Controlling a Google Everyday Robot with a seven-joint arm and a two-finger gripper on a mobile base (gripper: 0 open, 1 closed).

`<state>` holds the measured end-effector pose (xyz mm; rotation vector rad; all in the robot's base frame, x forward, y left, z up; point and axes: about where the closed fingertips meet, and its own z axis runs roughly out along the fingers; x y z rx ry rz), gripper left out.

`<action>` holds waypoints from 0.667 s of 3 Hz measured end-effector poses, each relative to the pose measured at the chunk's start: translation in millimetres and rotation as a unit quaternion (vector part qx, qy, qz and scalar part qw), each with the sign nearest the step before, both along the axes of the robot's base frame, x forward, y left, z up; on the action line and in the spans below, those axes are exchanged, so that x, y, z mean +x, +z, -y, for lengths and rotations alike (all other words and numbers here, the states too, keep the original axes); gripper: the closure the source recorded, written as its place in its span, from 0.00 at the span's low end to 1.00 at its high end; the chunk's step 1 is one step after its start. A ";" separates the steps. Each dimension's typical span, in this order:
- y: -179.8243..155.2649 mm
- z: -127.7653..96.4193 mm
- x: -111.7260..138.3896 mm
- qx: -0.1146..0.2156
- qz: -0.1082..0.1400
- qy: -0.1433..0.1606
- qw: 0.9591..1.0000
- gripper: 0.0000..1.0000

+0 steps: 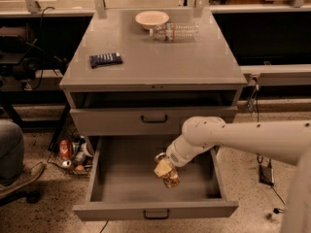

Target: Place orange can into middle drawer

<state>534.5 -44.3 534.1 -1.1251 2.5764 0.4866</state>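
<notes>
As we face it, the cabinet [146, 62]: grey metal, flat top, with drawers stacked below.
Arm [252, 140]: we have one only, white and thick. It enters from the right edge and bends down into the pulled-out drawer.
Middle drawer [121, 174]: pulled wide open toward us, a shallow grey tray with a dark handle on its front panel. We see nothing lying on its bare floor. The arm's end and the can are within its walls, right of centre.
Drawer above [121, 123]: its front is pushed in, with a dark handle at the middle.
Top of the cabinet: a pale bowl [151, 19] at the back, with a clear water bottle [175, 32] lying on its side just beside it. A dark packet [105, 59] sits well apart at the left.
Floor at left: a small red can [65, 148] among clutter beside the cabinet.
Pincer [164, 168]: at the arm's tip, low inside the open drawer, pinching the can by its upper end.
Orange can [170, 179]: mottled orange-gold, directly below the pincer and slightly right.
Long axis: tilted, with the silver top up-left toward the pincer and the base down-right toward the drawer floor.
Contact: we cannot tell whether the base touches the floor.
What the next move turns on: we judge the can is already over the tray, so it needs only a short lowering and letting go. Being tilted, it may tip or roll.
</notes>
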 end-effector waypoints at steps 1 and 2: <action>-40.5 4.9 9.0 -0.008 -0.022 -0.015 1.000 1.00; -68.9 -10.6 14.5 0.010 -0.040 -0.009 0.999 1.00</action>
